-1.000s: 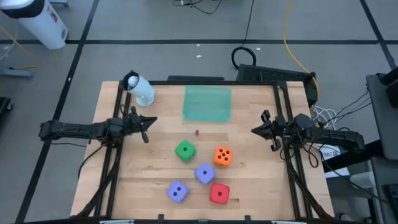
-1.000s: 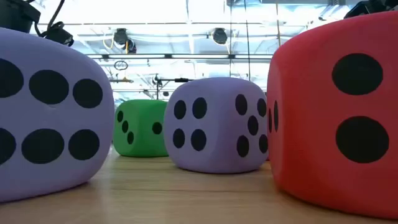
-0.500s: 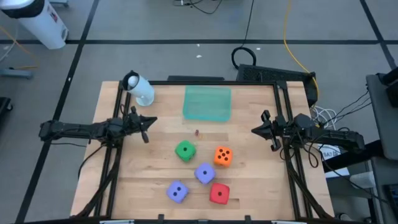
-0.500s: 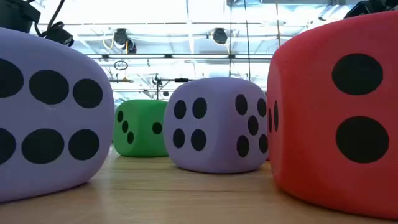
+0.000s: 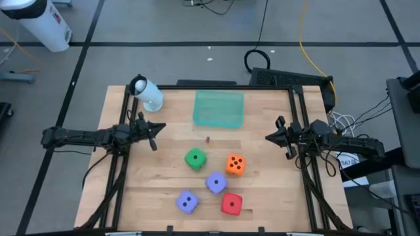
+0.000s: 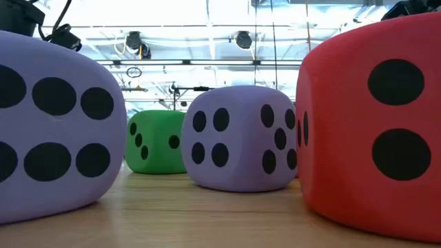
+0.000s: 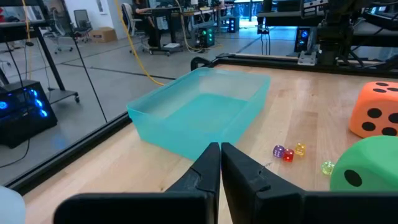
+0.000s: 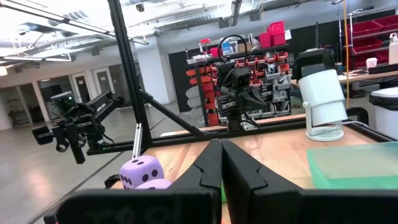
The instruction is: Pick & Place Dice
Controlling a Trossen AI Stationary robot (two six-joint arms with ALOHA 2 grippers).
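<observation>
Table: wood top inside a dark frame, both arms parked at the side edges.
Left gripper: at table's 9 o'clock edge, fingers clenched together, nothing held; the wrist view shows its tips meeting, aimed toward the tray.
Right gripper: at 3 o'clock edge, fingers pressed closed, empty; same in its wrist view.
Green tray: translucent, flat, at 12 o'clock of the dice group, near the far edge; nothing in it.
White desk lamp: far-left corner, about 10 o'clock from the tray.
Tiny dice: small red, purple, yellow and green beads on the wood between tray and green die; in the high view just a speck.
Green die: 12 o'clock end of the cluster, top face one pip.
Orange die: 3 o'clock of the green die, apart from it, slightly rotated to the table edges.
Purple die, middle: between the green and red dice, turned diamond-wise; just beside the red die.
Purple die, near: 7 o'clock of the cluster, two pips up; six-pip side faces the low camera.
Red die: 5 o'clock, one pip up, two-pip side in the low view.
Axis: cubes, no long axis.
Obstruction: none between the grippers and the dice; all dice well apart from both grippers.
</observation>
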